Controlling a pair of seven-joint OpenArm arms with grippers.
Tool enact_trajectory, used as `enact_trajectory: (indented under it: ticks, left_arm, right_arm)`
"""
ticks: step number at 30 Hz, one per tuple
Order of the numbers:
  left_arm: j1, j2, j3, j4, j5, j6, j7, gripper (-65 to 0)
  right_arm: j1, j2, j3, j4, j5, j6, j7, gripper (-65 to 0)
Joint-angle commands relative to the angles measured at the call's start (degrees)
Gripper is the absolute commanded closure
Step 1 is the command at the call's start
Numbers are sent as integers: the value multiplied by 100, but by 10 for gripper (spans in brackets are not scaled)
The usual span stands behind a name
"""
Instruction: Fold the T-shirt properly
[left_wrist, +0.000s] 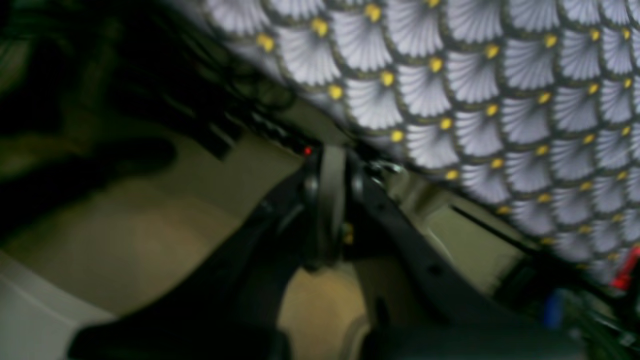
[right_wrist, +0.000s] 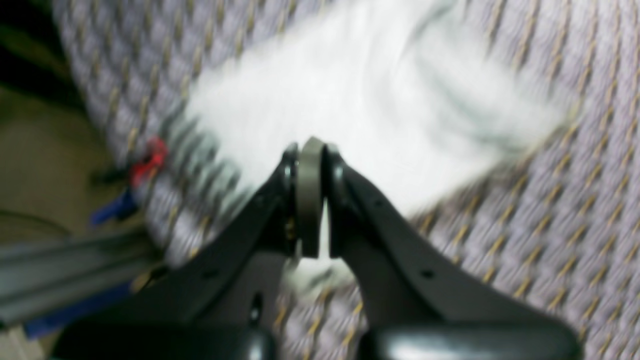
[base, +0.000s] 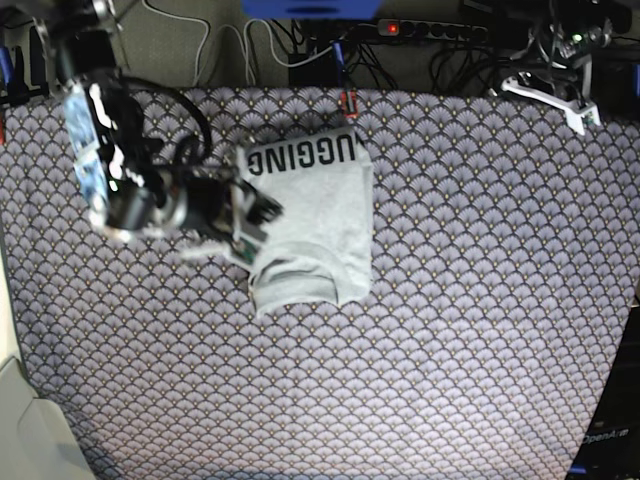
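On the tablecloth (base: 450, 300), folded T-shirt (base: 318, 222) lettering only overhead, right end effector (right_wrist: 311, 150) clenched, left end effector (left_wrist: 331, 155) clenched off-table.

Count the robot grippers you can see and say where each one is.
2. The right gripper is at the T-shirt's edge on the base view's left side, jaws closed. The left gripper, also closed, is off the tablecloth's edge, over the floor; none seem hidden.

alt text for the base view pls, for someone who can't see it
A partly folded light-grey T-shirt with black lettering lies on a scallop-patterned tablecloth. The right gripper is at its edge; the left gripper is away at a far corner.
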Motion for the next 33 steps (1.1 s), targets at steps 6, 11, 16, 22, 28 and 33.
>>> enact_trajectory:
  ticks: [6,11,16,22,28,33]
  left_arm:
    - [348,-639,839,80,47,-2,-182,-2]
    - [453,-656,1243,36,56,16,-182,-2]
    - [664,-577,1560,19,381,24,-243,-2]
    - [1209,-85,2096,-1010,1533,24,-1483,-2]
    - [866,258,2422,-3401,1796,16,-2696,-2]
    - [163,320,2712,-5318,1761,33,-3645,-2]
  right_arm:
    - [-1476,549,1477,640,90,12,228,0]
    - [-2926,610,2620,614,90,12,913,0]
    - [-4174,610,3323,561,73,12,1581,0]
    - [-4878,294,3640,-45,-885,12,2047,0]
    - [-4992,-278,3684,-1795,-2512,12,3445,0]
    - [-4658,-313,3666,-3562,-2635,12,4509,0]
